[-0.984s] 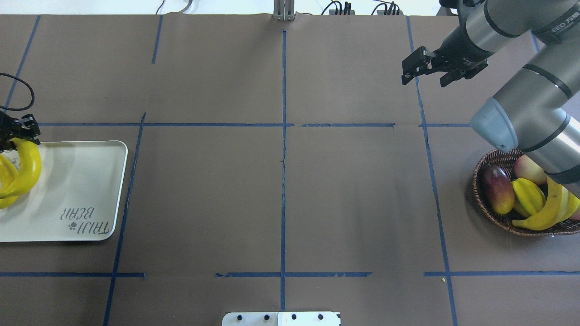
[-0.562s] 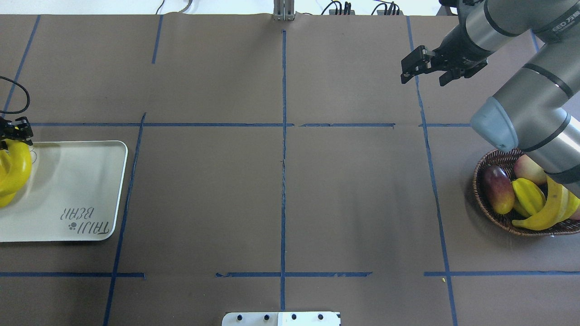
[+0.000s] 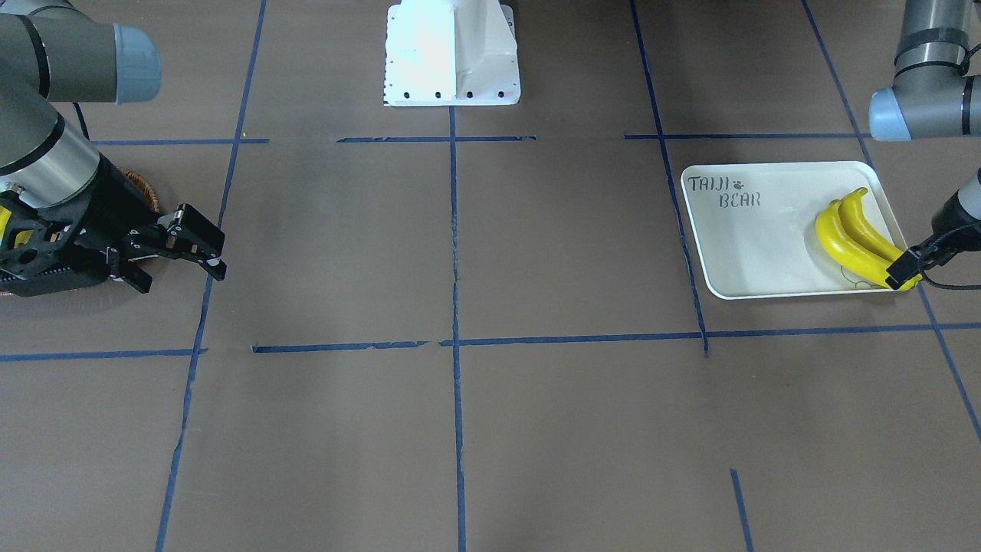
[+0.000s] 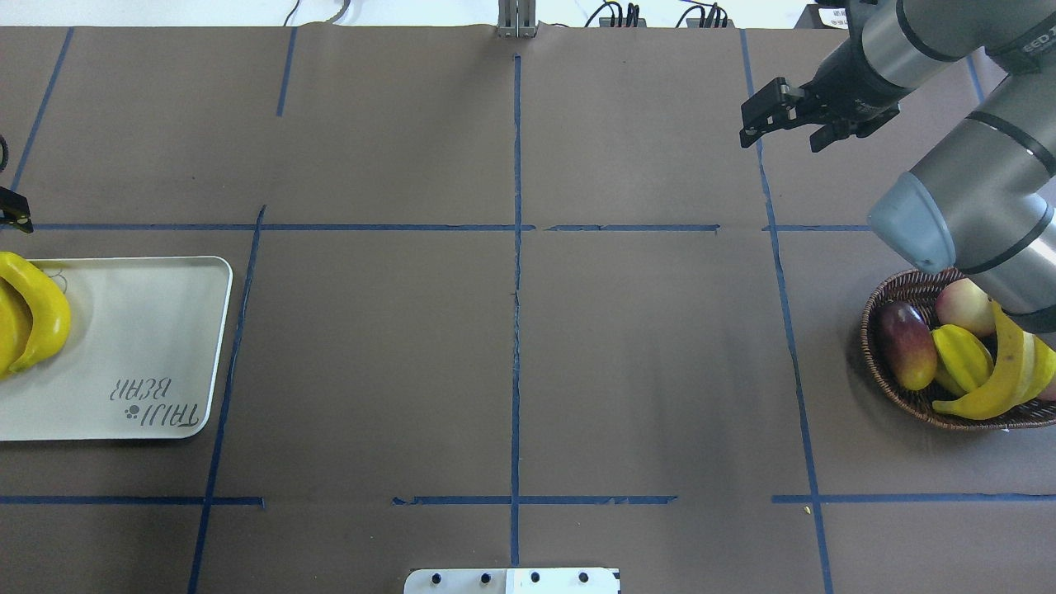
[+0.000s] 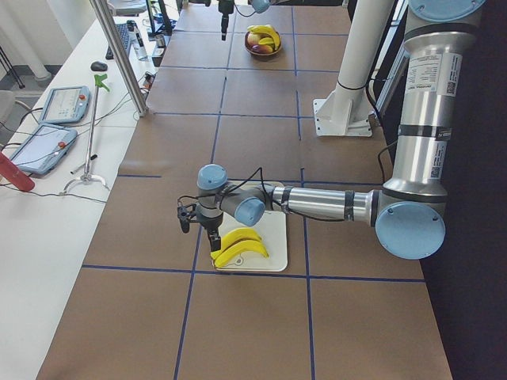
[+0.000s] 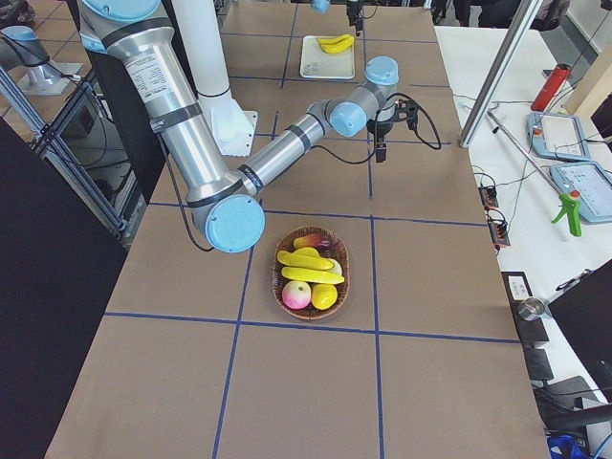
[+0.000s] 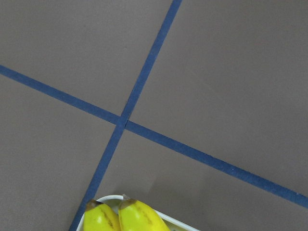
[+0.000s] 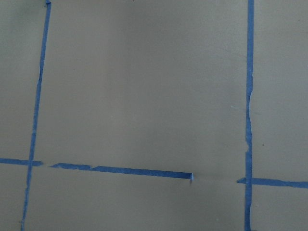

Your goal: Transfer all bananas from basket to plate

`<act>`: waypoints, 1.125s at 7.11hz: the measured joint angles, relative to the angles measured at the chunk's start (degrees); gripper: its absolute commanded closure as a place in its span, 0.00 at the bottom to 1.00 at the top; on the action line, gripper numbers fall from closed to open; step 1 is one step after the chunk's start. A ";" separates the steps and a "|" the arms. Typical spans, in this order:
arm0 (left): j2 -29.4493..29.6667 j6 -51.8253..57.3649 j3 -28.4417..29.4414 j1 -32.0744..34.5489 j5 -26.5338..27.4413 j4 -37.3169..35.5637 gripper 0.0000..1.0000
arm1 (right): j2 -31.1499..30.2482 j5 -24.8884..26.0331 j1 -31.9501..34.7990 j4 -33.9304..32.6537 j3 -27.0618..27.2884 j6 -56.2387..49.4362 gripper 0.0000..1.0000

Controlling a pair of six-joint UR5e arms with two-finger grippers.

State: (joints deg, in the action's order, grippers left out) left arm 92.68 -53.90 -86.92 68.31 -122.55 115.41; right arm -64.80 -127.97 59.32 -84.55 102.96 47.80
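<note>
Two yellow bananas (image 4: 37,309) lie side by side at the left end of the cream plate (image 4: 148,330); they also show in the front view (image 3: 847,241) and the left wrist view (image 7: 137,219). My left gripper (image 4: 11,216) is open and empty just beyond the plate's far edge, its fingertip (image 3: 903,268) by the banana ends. Two more bananas (image 4: 994,384) lie in the brown wicker basket (image 4: 869,318) at the right. My right gripper (image 4: 784,124) is open and empty, in the air over the far right of the table, away from the basket.
The basket also holds a yellow-green starfruit (image 4: 961,355), a red-purple mango (image 4: 903,342) and a pinkish round fruit (image 4: 961,304). My right arm's elbow (image 4: 965,206) hangs over the basket's far side. Blue tape lines cross the brown table.
My left gripper has let go of the banana, which now lies on the plate beside the other, and has drawn back past the plate's far edge. My right gripper has shifted slightly farther away.
</note>
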 measured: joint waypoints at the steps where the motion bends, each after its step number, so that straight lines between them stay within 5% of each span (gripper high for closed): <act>1: 0.10 0.43 -1.70 1.24 -3.84 -0.08 0.00 | -2.06 0.00 0.90 -0.07 0.56 -2.18 0.00; 4: 0.56 0.61 -9.13 2.19 -12.23 -0.10 0.00 | -14.09 1.84 2.73 -0.83 5.47 -8.50 0.00; 8: 1.02 0.15 -11.45 1.83 -13.40 -0.10 0.00 | -33.84 8.53 2.34 0.47 15.66 -1.24 0.02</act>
State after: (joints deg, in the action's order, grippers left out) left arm 93.70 -53.75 -98.37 70.14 -135.95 115.31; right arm -98.64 -119.44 61.66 -84.08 118.61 46.57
